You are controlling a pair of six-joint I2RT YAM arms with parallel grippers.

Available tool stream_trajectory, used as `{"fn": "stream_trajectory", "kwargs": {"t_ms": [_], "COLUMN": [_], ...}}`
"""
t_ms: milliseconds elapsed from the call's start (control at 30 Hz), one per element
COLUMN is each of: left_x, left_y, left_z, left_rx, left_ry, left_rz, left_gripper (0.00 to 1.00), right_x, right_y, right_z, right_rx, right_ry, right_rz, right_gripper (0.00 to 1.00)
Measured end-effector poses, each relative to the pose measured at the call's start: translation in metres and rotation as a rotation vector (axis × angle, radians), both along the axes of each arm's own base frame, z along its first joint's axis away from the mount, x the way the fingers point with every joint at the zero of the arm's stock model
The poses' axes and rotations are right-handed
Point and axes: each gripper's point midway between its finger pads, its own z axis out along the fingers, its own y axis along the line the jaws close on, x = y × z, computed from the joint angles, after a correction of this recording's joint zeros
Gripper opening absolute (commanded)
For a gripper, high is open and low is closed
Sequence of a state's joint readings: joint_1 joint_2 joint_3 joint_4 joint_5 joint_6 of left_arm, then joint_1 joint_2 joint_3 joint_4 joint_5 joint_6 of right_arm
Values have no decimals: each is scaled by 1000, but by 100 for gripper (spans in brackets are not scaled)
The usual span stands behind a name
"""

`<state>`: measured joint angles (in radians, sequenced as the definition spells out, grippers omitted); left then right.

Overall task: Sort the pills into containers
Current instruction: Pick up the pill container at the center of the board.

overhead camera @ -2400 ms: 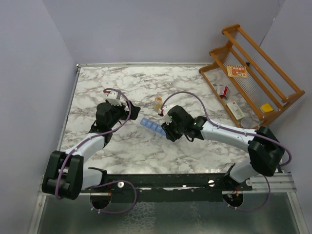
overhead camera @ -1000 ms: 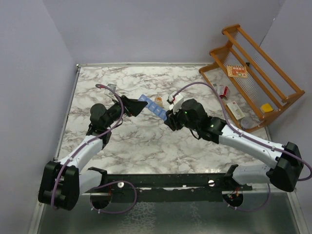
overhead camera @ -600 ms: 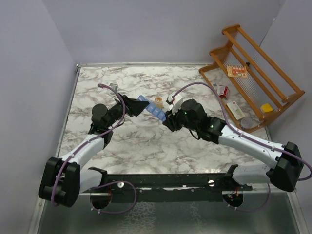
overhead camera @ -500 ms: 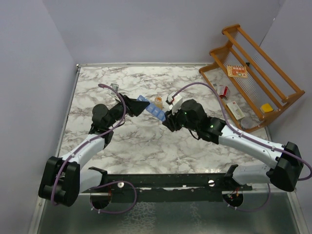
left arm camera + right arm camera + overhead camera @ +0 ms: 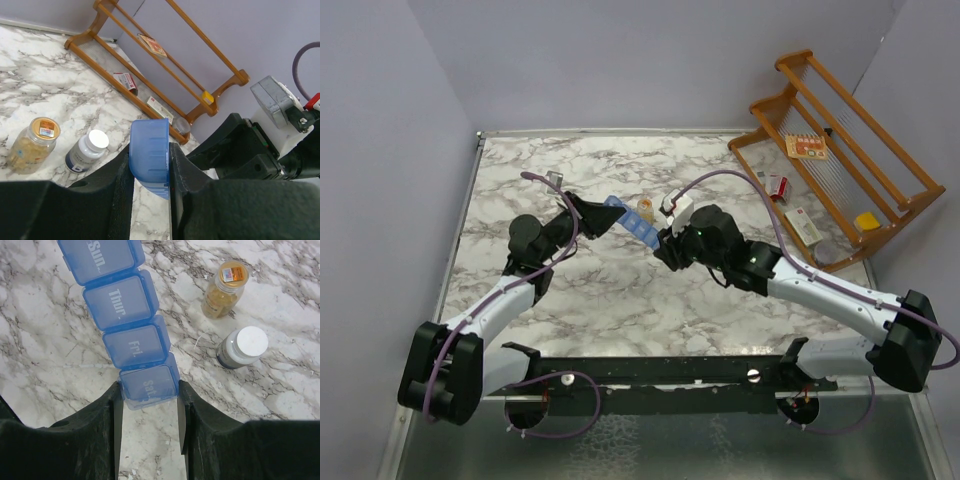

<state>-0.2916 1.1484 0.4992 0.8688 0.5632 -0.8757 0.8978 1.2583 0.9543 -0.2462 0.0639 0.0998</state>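
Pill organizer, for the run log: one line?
pill organizer: gripped both ends | left fingers: shut | right fingers: shut on Sat end

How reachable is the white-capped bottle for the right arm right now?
Probably not yet: the right fingers grip the pill organizer at its Sat. end, the left fingers its other end. The white-capped bottle stands nearby with nothing between, so letting go should free the way.

A marbled surface (image 5: 620, 300) is seen, on which an amber bottle (image 5: 223, 290) with a gold lid and a dark bottle (image 5: 241, 347) with a white cap are stood upright, just beside each other. A wooden rack (image 5: 794, 62) is set at the far right corner, with small boxes and a yellow piece (image 5: 867, 221) laid in it.
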Motion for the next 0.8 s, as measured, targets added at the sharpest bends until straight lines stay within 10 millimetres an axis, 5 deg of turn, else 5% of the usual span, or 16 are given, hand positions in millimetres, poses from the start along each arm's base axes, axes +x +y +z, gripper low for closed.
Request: {"fn": "stream_trajectory", "kwargs": {"t_ms": [200, 400, 800], "left_x": [-2, -1, -1], "left_y": [-2, -2, -4], "left_z": [0, 0, -3], "left_rx": [1, 0, 7], "left_ry": [2, 2, 11], "left_rz": [-8, -5, -3], "left_gripper": [0, 0, 0], "right_x": [0, 0, -10], "right_y": [-1, 0, -21], "right_z": [-4, -3, 11], "right_rx": [-5, -4, 39], "right_ry": [4, 1, -99], "right_rz": [0, 1, 1], "right_gripper": [1, 41, 57]}}
